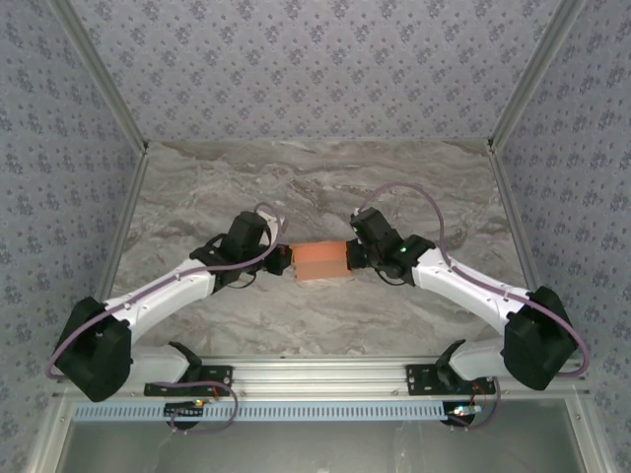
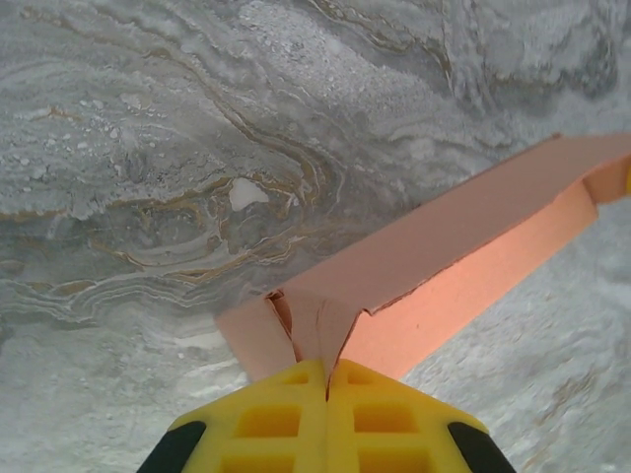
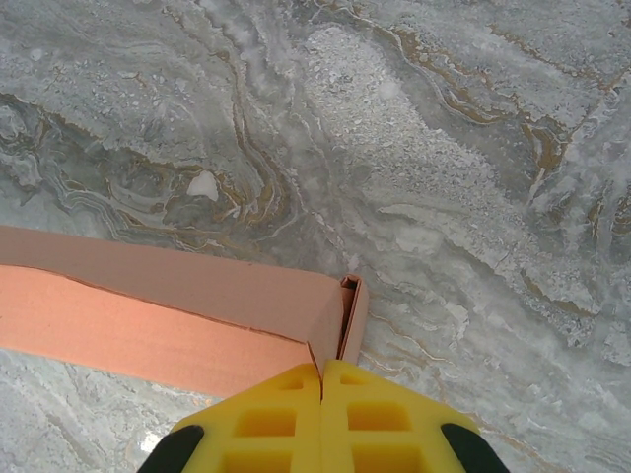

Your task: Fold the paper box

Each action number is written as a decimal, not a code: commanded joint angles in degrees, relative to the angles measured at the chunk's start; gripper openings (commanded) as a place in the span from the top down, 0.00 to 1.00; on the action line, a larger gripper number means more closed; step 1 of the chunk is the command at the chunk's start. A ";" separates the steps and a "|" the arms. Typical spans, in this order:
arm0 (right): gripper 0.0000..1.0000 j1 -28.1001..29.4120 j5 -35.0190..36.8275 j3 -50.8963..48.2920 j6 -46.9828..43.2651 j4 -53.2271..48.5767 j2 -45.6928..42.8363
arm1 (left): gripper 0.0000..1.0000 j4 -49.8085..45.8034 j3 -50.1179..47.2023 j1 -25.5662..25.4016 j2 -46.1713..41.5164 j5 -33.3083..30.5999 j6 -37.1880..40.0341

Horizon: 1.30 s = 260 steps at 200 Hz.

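The paper box (image 1: 319, 261), salmon-orange and formed into a small rectangular shape, is held up above mid-table between the two arms. My left gripper (image 1: 284, 261) is shut on the flap at its left end; in the left wrist view the yellow fingers (image 2: 271, 419) meet with the crumpled card of the paper box (image 2: 434, 246) pinched between them at my left gripper (image 2: 326, 367). My right gripper (image 1: 355, 254) is shut on the right end. In the right wrist view the paper box (image 3: 177, 296) stretches left and its end flap is clamped at my right gripper (image 3: 322, 370).
The marble table (image 1: 315, 187) stretches behind and in front of the box. Patterned walls (image 1: 315, 59) and aluminium frame posts (image 1: 99, 69) enclose the back and sides. A rail (image 1: 315, 374) carrying the arm bases runs along the near edge.
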 commanded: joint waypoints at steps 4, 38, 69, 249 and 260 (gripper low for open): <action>1.00 0.54 0.82 -0.72 0.99 -0.90 0.29 | 1.00 4.74 -0.60 -1.19 -0.06 -0.40 -10.25; 1.00 0.60 0.82 -0.72 0.82 -0.84 0.29 | 1.00 5.02 -0.88 -2.37 0.10 -3.21 -12.08; 1.00 0.52 0.96 -0.97 0.90 -0.72 0.24 | 1.00 5.12 -1.71 -3.37 0.74 -5.34 -11.98; 1.00 5.30 9.03 -10.89 1.08 6.70 -5.32 | 0.87 15.40 -13.50 -7.92 -3.03 -16.21 -6.47; 1.00 5.63 9.47 -10.73 1.07 6.71 -5.39 | 0.81 14.88 -13.24 -7.96 -4.28 -16.61 -6.18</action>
